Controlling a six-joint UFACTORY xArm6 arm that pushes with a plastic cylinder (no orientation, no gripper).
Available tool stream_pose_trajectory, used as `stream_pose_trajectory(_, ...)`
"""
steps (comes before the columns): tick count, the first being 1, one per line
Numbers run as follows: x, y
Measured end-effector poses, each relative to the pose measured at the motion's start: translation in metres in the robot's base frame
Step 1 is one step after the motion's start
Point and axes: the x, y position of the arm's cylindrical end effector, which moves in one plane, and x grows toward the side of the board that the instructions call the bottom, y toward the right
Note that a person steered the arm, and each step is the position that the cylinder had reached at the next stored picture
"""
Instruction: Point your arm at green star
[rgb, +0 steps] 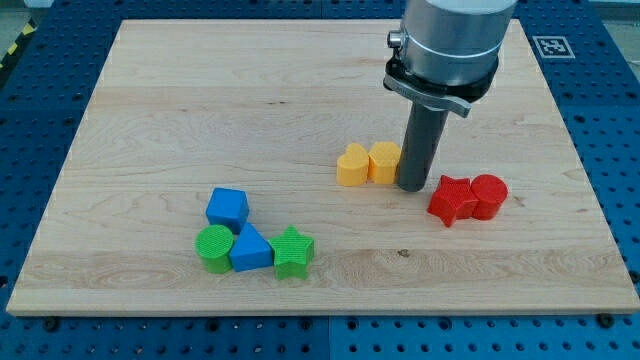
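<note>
The green star (293, 252) lies near the view's bottom, left of centre, at the right end of a cluster. It touches a blue triangle (250, 249). My tip (411, 187) is far up and to the right of the star, just right of two yellow blocks (368, 163) and left of the red blocks. The rod hangs from the grey arm body at the view's top.
A green round block (213, 247) and a blue cube (228, 208) sit left of the star. A red star (452, 200) and a red round block (489, 195) lie right of my tip. The wooden board (150, 120) ends at blue perforated table.
</note>
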Motion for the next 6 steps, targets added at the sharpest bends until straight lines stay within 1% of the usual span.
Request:
stream_pose_trajectory(1, 0.006, -0.006)
stream_pose_trajectory(2, 0.028, -0.016)
stream_pose_trajectory(4, 0.123, -0.043)
stream_pose_trajectory(6, 0.128, -0.118)
